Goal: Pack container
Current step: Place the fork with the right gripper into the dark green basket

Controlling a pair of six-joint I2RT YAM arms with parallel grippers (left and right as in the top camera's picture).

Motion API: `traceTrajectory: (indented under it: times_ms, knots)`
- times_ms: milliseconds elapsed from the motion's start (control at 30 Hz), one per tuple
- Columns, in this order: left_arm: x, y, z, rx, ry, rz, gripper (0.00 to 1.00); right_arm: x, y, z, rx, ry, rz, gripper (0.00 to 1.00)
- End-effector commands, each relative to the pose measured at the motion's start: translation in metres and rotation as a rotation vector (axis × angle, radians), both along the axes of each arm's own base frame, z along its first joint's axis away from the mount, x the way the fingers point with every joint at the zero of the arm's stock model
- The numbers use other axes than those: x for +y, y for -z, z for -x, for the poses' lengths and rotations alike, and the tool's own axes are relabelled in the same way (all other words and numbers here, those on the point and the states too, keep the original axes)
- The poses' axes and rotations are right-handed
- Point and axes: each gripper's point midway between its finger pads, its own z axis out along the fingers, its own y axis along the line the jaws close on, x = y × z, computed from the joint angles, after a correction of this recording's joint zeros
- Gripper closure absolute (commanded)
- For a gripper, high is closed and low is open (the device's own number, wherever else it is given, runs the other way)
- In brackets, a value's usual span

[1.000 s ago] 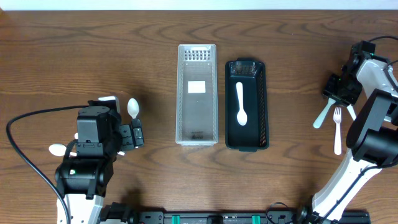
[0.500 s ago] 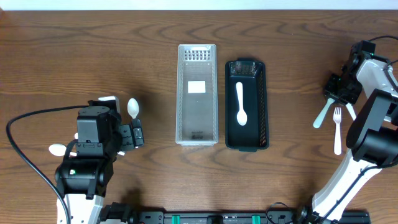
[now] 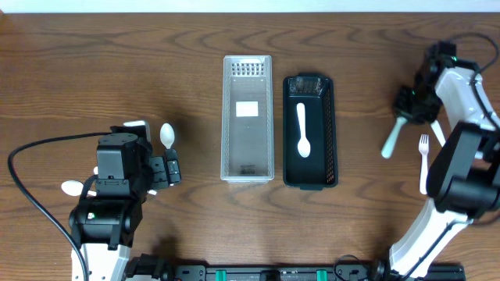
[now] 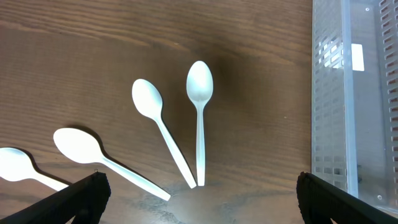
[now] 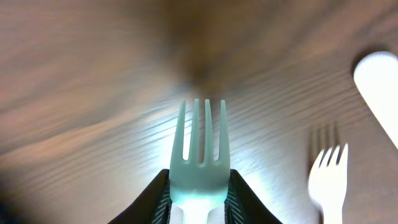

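Pinching a white fork (image 5: 200, 146) by its head, the right gripper (image 5: 198, 194) holds it over the table at the far right, well apart from the bins. Next it likely must carry the fork to the black bin, since a spoon (image 3: 303, 129) already lies there. The fork is thin plastic. The left gripper (image 4: 199, 198) is spread wide over loose spoons (image 4: 199, 118).

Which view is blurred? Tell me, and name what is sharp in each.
Right wrist: tabletop smeared with motion blur, gripped fork sharp, second fork soft. Left wrist: spoons crisp, glare on the clear container. Overhead: right arm blurred, the rest sharp, evenly lit.
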Motion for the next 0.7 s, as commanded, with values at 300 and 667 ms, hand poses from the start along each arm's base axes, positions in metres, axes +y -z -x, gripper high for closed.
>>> traceTrajectory:
  times_ms: [300,667]
  knots:
    - [0.001,-0.002,0.003,0.011,-0.012,0.005,0.02,0.183,-0.127,0.012,-0.281,-0.369,-0.019,0.82]
    - [0.001,-0.002,0.003,0.011,-0.012,0.005,0.02,0.23,-0.004,0.028,0.003,-0.448,0.04,0.8]
